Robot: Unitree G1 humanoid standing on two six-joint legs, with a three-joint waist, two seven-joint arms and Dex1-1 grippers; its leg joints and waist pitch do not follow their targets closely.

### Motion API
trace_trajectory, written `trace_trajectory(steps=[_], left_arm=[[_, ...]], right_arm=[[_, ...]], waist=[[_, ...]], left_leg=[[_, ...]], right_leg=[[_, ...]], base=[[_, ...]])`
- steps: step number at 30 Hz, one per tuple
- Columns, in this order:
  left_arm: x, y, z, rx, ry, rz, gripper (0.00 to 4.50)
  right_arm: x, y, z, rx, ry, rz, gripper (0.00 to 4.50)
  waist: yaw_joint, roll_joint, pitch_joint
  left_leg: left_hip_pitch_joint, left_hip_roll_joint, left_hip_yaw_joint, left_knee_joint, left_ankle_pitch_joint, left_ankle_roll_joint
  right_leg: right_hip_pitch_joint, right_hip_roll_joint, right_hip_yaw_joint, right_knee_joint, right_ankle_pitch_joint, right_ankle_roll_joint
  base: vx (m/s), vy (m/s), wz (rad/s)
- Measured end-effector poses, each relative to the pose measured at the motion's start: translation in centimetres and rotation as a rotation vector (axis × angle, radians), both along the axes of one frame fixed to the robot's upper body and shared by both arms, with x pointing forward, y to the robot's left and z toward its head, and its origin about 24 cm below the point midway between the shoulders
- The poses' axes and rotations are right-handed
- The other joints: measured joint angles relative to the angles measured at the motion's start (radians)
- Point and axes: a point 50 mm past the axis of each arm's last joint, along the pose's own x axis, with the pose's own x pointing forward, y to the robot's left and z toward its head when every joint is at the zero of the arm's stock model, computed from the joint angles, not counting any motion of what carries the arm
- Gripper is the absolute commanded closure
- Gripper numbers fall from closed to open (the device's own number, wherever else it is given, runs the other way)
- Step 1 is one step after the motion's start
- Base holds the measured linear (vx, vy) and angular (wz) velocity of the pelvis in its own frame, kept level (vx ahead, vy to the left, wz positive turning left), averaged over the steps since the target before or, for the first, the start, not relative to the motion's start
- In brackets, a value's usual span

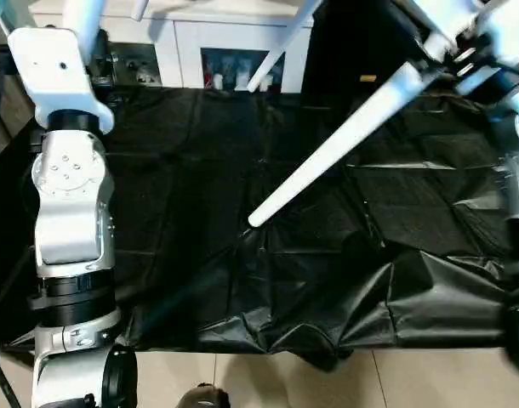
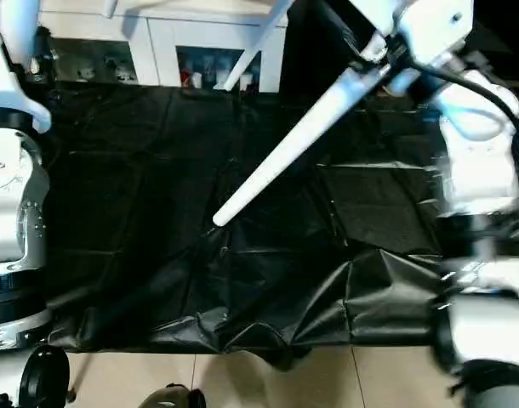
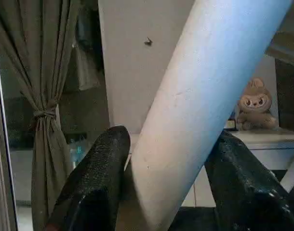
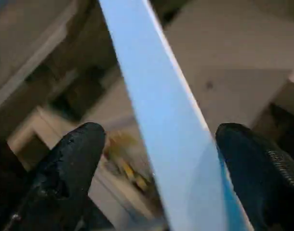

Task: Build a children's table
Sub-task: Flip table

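One long white tapered leg [image 1: 327, 153] of the children's table slants down from the upper right, its narrow tip hanging just above the black cloth [image 1: 200, 255]. Two more white legs [image 1: 281, 47] reach in from the top edge. In the left wrist view my left gripper [image 3: 171, 144] is shut on a thick white leg [image 3: 209, 86], a black finger [image 3: 96, 183] pressed to each side. In the right wrist view my right gripper [image 4: 161, 134] is open, its fingers [image 4: 70, 168] wide apart around a white leg [image 4: 156, 115] with a gap on either side.
The black cloth covers a work table with its wrinkled front edge over a tiled floor [image 1: 242, 378]. A white cabinet [image 1: 225, 51] stands behind it. My left arm [image 1: 68, 187] rises at the left, my right arm [image 2: 476, 161] at the right. A curtain [image 3: 46, 96] and a plush toy [image 3: 255, 103] are in the background.
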Motion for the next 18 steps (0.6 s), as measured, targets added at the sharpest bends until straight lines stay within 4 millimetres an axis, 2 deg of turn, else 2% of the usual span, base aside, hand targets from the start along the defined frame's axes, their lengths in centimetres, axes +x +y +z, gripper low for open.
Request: trace_trajectory(steps=[3, 5, 6, 10, 15, 18], left_arm=[[0.1, -0.1, -0.1, 0.004, 0.005, -0.003, 2.24], [0.1, -0.1, -0.2, 0.006, 0.01, -0.005, 2.25], [0.1, -0.1, -0.2, 0.007, 0.01, -0.003, 2.27], [0.2, -0.1, -0.2, 0.011, 0.014, -0.004, 2.31], [0.2, -0.1, -0.2, 0.013, 0.014, -0.003, 2.33], [0.2, -0.1, -0.2, 0.015, 0.013, -0.003, 2.34]], right_arm=[[-0.7, 1.0, 0.4, 0.051, -0.001, 0.07, 0.0], [-1.4, 1.6, -0.3, 0.054, 0.019, 0.109, 0.0], [-1.8, 2.2, -1.1, 0.045, 0.037, 0.134, 0.0], [-2.3, 5.1, -6.4, 0.034, 0.231, 0.219, 0.0], [-2.4, 5.6, -9.6, 0.116, 0.317, 0.141, 0.0], [-3.0, 5.5, -12.8, 0.219, 0.421, 0.091, 0.0]], waist=[[0.009, 0.0, 0.0], [0.012, -0.001, 0.0], [0.012, -0.001, -0.001], [0.01, 0.0, 0.0], [0.01, -0.001, 0.0], [0.01, -0.001, 0.0]], left_leg=[[0.0, 0.0, 0.0, 0.0, 0.0, 0.001], [0.0, 0.0, -0.001, 0.0, 0.0, 0.0], [0.001, 0.0, -0.001, 0.0, 0.0, 0.0], [-0.001, 0.0, -0.001, 0.0, 0.0, 0.0], [-0.001, 0.0, -0.001, 0.0, 0.0, -0.001], [-0.001, 0.0, -0.001, -0.001, 0.0, -0.001]], right_leg=[[0.0, 0.0, 0.0, 0.0, 0.0, 0.0], [0.001, 0.0, 0.0, -0.001, 0.0, 0.0], [0.001, 0.0, 0.0, -0.001, 0.0, 0.0], [0.0, 0.001, 0.0, -0.002, 0.002, 0.003], [0.0, 0.001, 0.001, -0.004, 0.003, 0.003], [0.001, 0.001, 0.001, -0.006, 0.003, 0.004]], base=[[0.0, 0.0, 0.0], [0.0, 0.0, 0.0], [0.0, 0.0, 0.0], [0.0, 0.0, 0.0], [0.0, 0.0, 0.0], [0.0, 0.0, 0.0]])
